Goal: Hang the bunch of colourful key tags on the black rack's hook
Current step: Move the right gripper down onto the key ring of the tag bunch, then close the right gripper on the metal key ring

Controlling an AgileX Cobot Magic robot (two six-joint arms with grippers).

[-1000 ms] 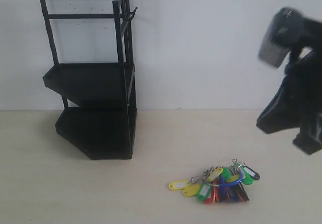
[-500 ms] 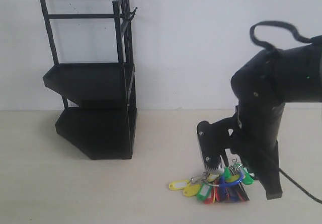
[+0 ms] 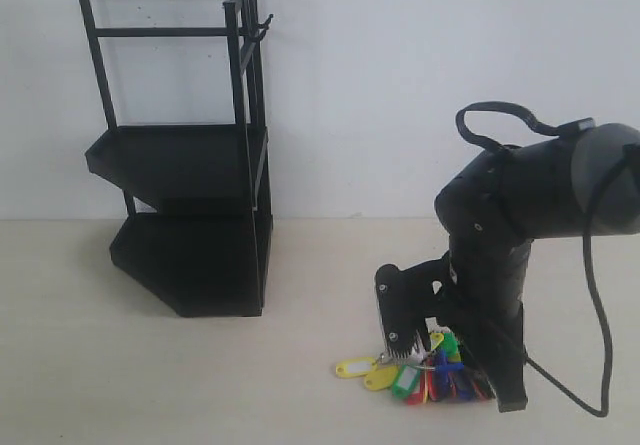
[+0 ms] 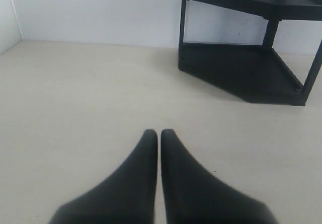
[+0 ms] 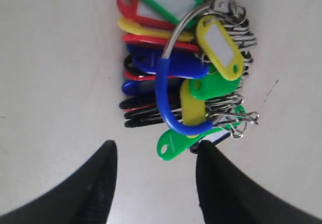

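I have the right gripper (image 3: 455,370) still coming down towards the desk (image 3: 150,395) with its jaws apart, over the near edge of the colourful key tag bunch (image 3: 415,377). The bunch lies flat near the desk's front, well right of the black rack (image 3: 190,165). From the right wrist camera the bunch (image 5: 181,68) sits just ahead of the fingertips (image 5: 108,151). Its wire ring (image 5: 160,90), sleeved in blue there, runs lengthwise away from the gripper (image 5: 153,153), and only a green tag end comes between the tips. I judge the closing has to catch that ring, not a loose tag. The right arm is plainly the nearer one. My left gripper (image 4: 159,133) is pressed together over bare desk, facing the rack's lower trays. The hook (image 3: 262,30) juts from the top corner post, high and left of the bunch. The arm covers the bunch's right part in the exterior view. Neither wrist camera shows the hook.
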